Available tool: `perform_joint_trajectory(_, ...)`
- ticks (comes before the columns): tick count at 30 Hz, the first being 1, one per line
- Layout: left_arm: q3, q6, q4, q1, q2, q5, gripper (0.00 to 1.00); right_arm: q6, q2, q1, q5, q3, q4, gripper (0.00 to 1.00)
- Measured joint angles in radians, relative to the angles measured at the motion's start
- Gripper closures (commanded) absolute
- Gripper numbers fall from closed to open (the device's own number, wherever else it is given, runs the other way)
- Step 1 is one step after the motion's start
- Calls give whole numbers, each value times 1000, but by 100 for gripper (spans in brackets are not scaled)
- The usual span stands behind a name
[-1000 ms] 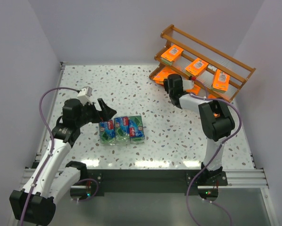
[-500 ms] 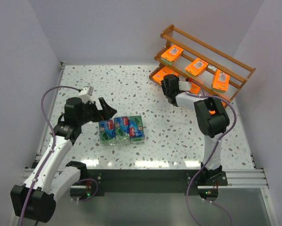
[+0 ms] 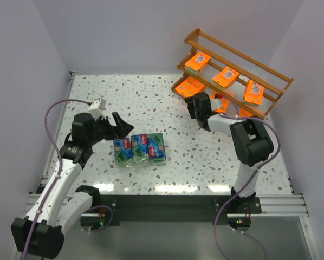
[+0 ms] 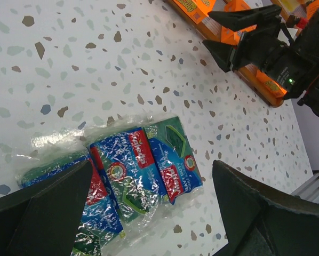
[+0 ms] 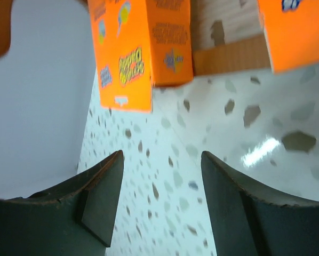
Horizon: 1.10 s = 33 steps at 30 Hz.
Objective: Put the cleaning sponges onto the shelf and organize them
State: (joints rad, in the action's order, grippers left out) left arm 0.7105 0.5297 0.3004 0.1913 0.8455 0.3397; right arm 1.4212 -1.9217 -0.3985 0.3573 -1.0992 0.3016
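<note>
Three green-and-blue cleaning sponges [image 3: 140, 148] lie side by side on the speckled table. My left gripper [image 3: 124, 127] hovers just left of them, open; in its wrist view the packs [image 4: 143, 170] lie below the gap between its fingers [image 4: 151, 164]. Orange sponges [image 3: 225, 76] lie on the tiers of the wooden shelf [image 3: 235, 57]. My right gripper [image 3: 193, 105] is open and empty at the shelf's lowest tier, just in front of an orange pack [image 5: 135, 48]. Its fingers [image 5: 160, 154] are spread above bare table.
The shelf stands at the back right corner, close to the right wall. The lowest tier's wooden rail [image 5: 229, 56] runs across the right wrist view with a second orange pack [image 5: 295, 32] behind it. The right gripper [image 4: 239, 37] also shows in the left wrist view.
My right gripper has opened and drawn back a little from the orange pack on the lowest tier. The left arm has barely shifted.
</note>
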Motion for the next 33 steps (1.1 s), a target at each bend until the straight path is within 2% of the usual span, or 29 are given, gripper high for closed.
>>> perform_joint_trajectory(4, 0, 1, 1, 0, -29, -5, 0, -95, 164, 0, -144, 103, -56, 36)
perform_joint_trajectory(9, 0, 2, 3, 0, -76, -8, 0, -302, 353, -11, -413, 146, -201, 36)
perform_joint_trajectory(14, 0, 10, 16, 0, -115, -8, 0, -425, 499, -140, -557, 239, -345, 36)
perform_joint_trajectory(18, 0, 11, 36, 0, -161, -10, 0, -390, 600, -277, -612, 393, -375, 36)
perform_joint_trajectory(22, 0, 11, 70, 0, -216, -11, 0, -294, 625, -348, -616, 488, -367, 35)
perform_joint_trajectory(27, 0, 11, 106, 0, -259, -12, 0, -171, 612, -388, -610, 520, -271, 35)
perform_joint_trajectory(33, 0, 10, 164, 0, -293, -13, 0, -47, 511, -396, -586, 522, -139, 35)
